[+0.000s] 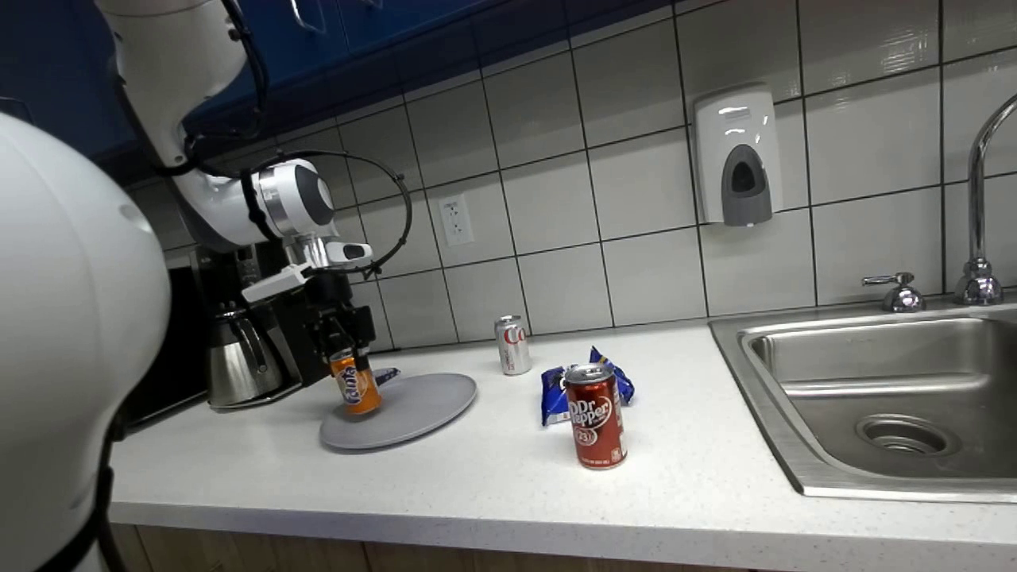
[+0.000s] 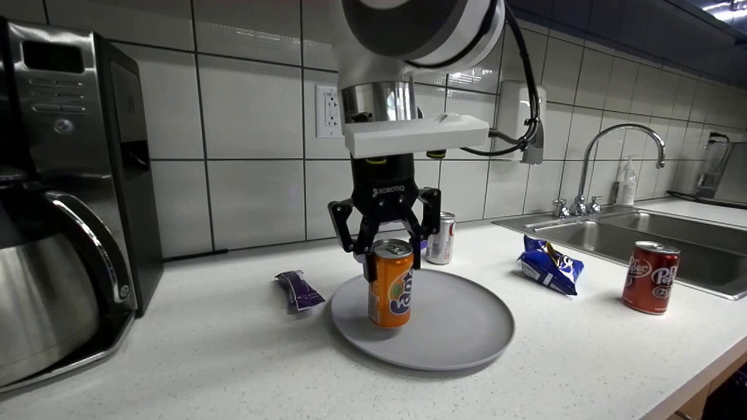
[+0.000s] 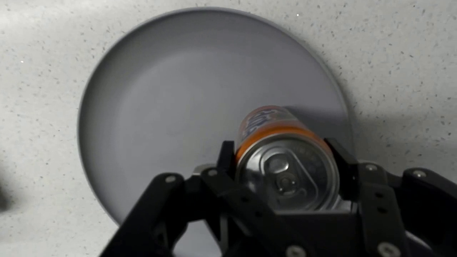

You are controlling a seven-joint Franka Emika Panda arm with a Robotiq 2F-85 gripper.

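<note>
An orange Fanta can [image 2: 391,294] stands nearly upright over one side of a round grey plate [image 2: 467,326]. My gripper [image 2: 393,262] comes down on it from above, its black fingers pressed against opposite sides near the top, in both exterior views. In the wrist view the can's silver lid [image 3: 285,178] fills the space between the fingertips, with the orange wall [image 3: 275,125] leaning away beyond it. Most of the plate [image 3: 171,89] is bare there. Whether the can's base touches the plate or hangs just above it, I cannot tell.
A red Dr Pepper can [image 1: 596,421] stands before a crumpled blue packet [image 1: 556,395]. Near the tiled wall is a silver can [image 1: 513,346]. A purple packet [image 2: 300,290] lies beside the plate, near the coffee maker [image 2: 125,192]. A steel sink [image 1: 763,413] borders the counter.
</note>
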